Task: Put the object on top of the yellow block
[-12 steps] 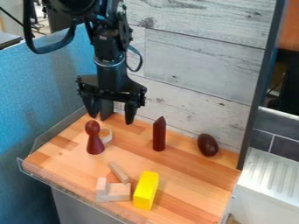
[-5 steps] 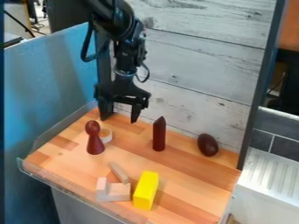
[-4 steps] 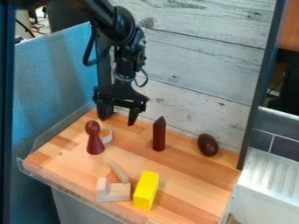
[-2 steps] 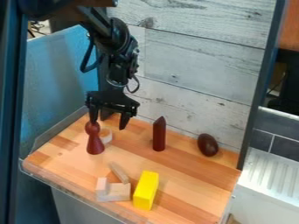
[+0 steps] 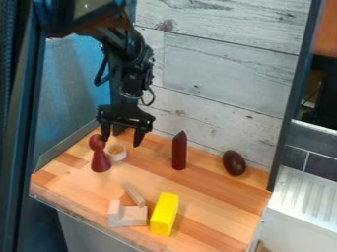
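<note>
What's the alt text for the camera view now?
Open black gripper hangs over the back left of a wooden surface, close to the head of a red pawn-shaped piece. At the front is the yellow block, nothing on top, with pale wooden blocks to its left; a pointed dark red piece and dark egg sit farther back.

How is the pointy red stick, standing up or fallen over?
Standing up: the stick points upward, with its bottom on the wooden board.
</note>
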Controlling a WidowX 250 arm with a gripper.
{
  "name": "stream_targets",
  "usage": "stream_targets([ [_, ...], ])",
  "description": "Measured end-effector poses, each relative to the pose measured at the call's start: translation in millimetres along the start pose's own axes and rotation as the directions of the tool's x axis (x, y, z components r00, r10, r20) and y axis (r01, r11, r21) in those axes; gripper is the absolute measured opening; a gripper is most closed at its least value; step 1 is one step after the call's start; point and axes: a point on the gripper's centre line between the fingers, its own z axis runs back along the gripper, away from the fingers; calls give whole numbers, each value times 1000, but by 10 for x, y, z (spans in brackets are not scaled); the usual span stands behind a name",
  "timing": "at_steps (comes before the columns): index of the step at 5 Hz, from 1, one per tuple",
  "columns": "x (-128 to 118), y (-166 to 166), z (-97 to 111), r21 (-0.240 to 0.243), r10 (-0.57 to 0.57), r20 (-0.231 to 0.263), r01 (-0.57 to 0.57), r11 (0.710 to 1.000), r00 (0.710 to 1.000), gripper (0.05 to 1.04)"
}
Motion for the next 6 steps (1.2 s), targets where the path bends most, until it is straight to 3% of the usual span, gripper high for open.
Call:
stream_targets([
  [2, 10, 29, -79, -26, 3, -38, -4, 1000, 999, 1000],
  [3, -45, -20, 41, -81, -12, -42, 8, 997, 999, 1000],
  [4, 24, 146, 319, -150, 34, -32, -38, 988, 999, 1000],
  [5, 74, 401, 336, -139, 94, -40, -99, 985, 995, 1000],
  [6, 74, 503, 356, -99, 114, -51, -118, 988, 992, 1000],
])
